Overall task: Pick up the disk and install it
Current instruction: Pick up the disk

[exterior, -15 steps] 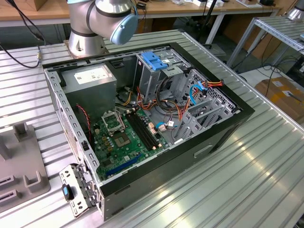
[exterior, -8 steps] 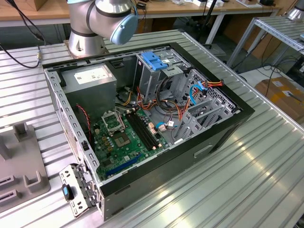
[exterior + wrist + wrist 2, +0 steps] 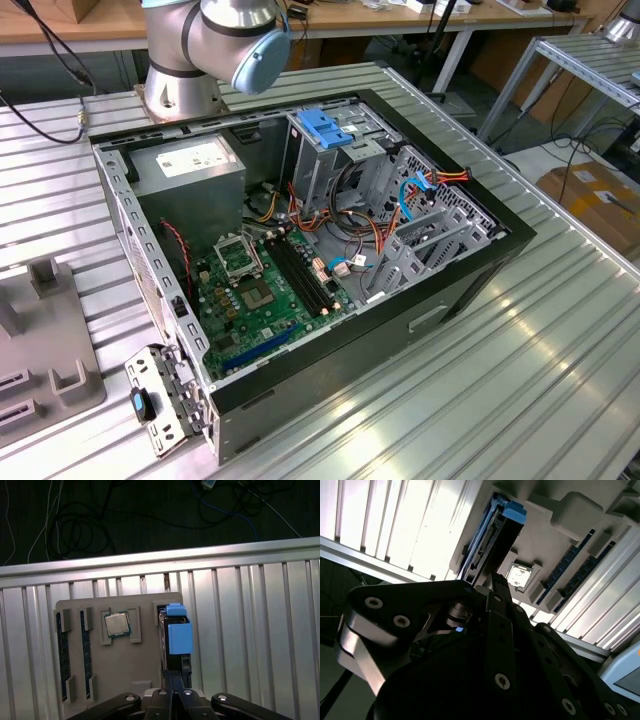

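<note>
The disk [image 3: 175, 630] stands on edge in a slot of a grey holder tray [image 3: 125, 667], its blue plastic rail facing the camera in the first wrist view. In the second wrist view the disk [image 3: 490, 545] shows as a dark slab with a blue end cap. My gripper [image 3: 173, 677] hangs just above the disk's near end. Its fingers are pressed together, with nothing between them. In the second wrist view the gripper [image 3: 492, 582] has its tip close to the disk's edge.
The holder tray also carries a processor chip [image 3: 116, 625] and memory sticks [image 3: 60, 650]. In the exterior view an open computer case [image 3: 470, 250] lies on the ribbed metal table, with a blue-topped drive cage [image 3: 325, 128], a grey power supply [image 3: 190, 165] and a motherboard [image 3: 260, 290]. The arm's base [image 3: 190, 60] stands behind it.
</note>
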{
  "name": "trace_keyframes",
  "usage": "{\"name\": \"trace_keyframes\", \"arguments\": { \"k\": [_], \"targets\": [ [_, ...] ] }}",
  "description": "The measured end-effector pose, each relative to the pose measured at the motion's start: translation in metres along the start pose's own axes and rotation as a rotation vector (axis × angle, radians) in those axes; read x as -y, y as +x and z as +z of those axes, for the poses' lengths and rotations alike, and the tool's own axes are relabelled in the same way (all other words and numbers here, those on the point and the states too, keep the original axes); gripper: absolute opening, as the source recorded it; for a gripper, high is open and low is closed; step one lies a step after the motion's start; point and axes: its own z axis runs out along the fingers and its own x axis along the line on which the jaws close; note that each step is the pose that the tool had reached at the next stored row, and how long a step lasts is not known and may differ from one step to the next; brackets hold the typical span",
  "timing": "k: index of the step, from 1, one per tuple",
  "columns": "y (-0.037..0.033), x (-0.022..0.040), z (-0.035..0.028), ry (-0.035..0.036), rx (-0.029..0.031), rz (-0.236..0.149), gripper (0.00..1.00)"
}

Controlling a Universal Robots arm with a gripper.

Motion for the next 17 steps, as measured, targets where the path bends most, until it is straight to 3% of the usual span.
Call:
{"name": "trace_keyframes", "arguments": {
  "k": [8,9,14,17],
  "targets": [
    [0.0000,0.0000,0.0001,0.0001,0.0000,0.000,0.11],
    [0.0000,0.0000,0.0002,0.0001,0.0000,0.000,0.24],
    [-0.0001,0.0000,0.0002,0.0001,0.0000,0.000,0.54],
    [-0.0001,0.0000,0.0002,0.0001,0.0000,0.000,0.60]
  ]
}}
